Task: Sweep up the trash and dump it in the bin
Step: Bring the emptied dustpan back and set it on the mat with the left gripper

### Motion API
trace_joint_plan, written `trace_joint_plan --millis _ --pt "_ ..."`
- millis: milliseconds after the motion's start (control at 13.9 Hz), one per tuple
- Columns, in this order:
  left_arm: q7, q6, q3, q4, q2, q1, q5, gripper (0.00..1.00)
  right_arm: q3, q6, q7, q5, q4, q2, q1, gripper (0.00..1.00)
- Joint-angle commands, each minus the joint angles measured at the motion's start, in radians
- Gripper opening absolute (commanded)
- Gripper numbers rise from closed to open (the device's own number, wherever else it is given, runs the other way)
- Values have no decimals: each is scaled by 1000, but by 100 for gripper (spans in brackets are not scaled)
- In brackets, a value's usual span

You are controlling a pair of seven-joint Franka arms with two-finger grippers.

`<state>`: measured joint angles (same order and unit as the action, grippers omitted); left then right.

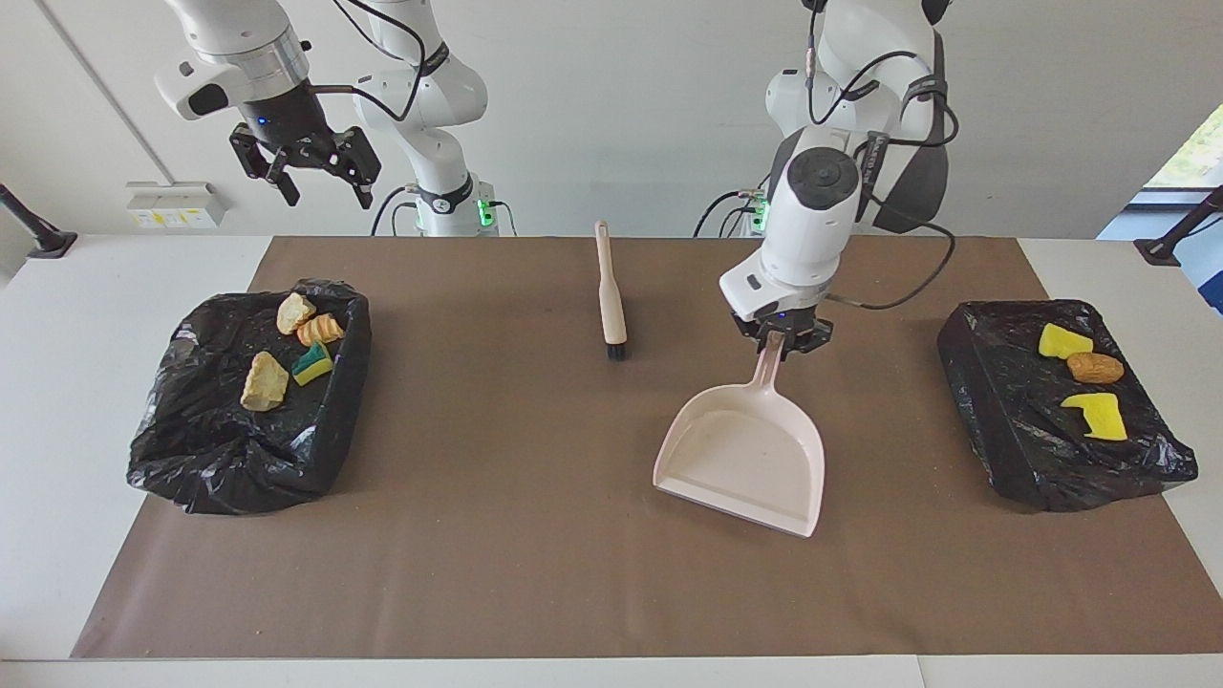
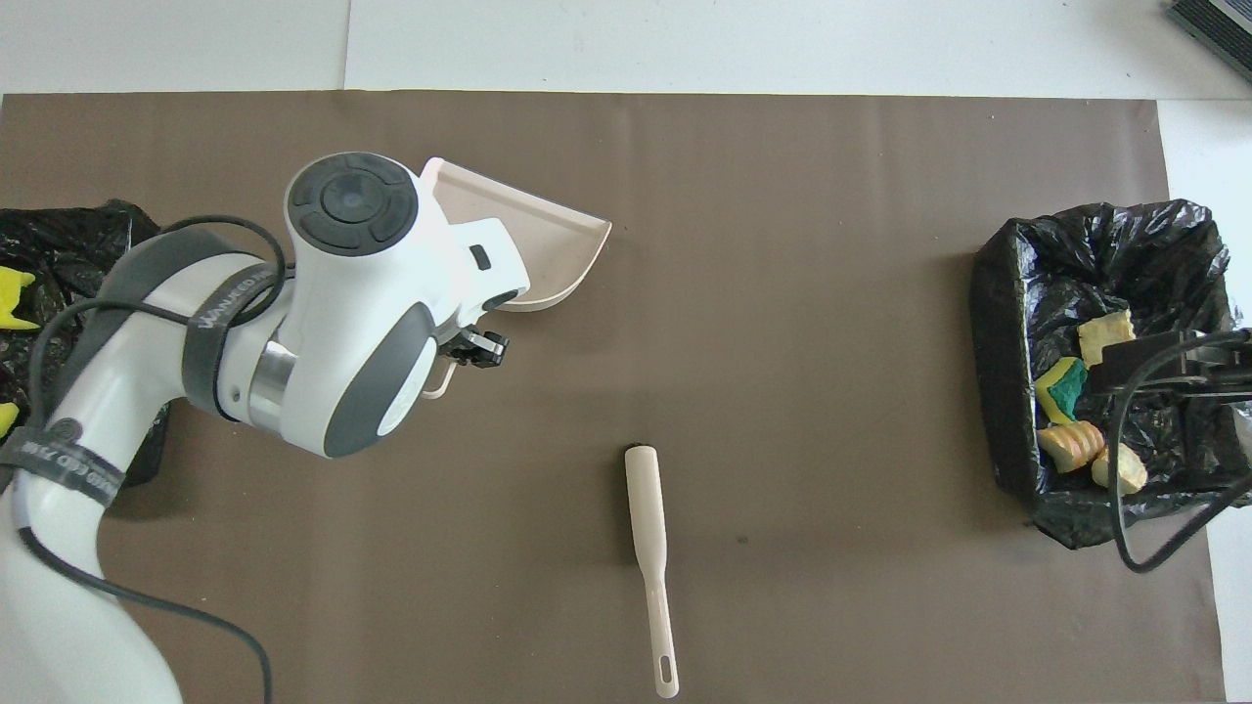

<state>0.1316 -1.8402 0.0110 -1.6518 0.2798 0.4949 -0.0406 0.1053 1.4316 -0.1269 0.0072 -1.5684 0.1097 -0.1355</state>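
My left gripper [image 1: 782, 341] is shut on the handle of the pale pink dustpan [image 1: 745, 459], which slants down empty over the middle of the brown mat [image 1: 535, 535]; I cannot tell if its lip touches. Trash lies in two black-bagged bins. The bin [image 1: 1013, 430] at the left arm's end holds two yellow sponge bits [image 1: 1063, 341] and a brown lump [image 1: 1095, 367]. The bin [image 1: 229, 468] at the right arm's end holds several tan and sponge scraps [image 1: 265, 380]. My right gripper [image 1: 306, 172] hangs open and empty high above that bin.
The beige-handled brush [image 1: 610, 296] lies on the mat near the robots' edge, bristles pointing away from them, beside the dustpan toward the right arm's end. In the overhead view the left arm covers part of the dustpan [image 2: 533, 244].
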Motion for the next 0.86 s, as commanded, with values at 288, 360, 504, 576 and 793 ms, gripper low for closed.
trace_joint_plan --millis 288,360,504,576,793 --pt "265 -108 -25 135 125 114 107 0 -7 -8 15 7 1 1 14 100" --pt "287 -109 -23 170 148 125 107 0 -7 -10 15 7 1 1 14 100" --pt "316 -126 -23 191 166 129 107 0 -7 -10 15 7 1 1 14 100" --pt "341 -132 -23 204 182 142 107 0 -7 -10 15 7 1 1 14 100" --pt "384 -149 -23 245 252 188 100 0 -7 -10 15 7 1 1 14 100"
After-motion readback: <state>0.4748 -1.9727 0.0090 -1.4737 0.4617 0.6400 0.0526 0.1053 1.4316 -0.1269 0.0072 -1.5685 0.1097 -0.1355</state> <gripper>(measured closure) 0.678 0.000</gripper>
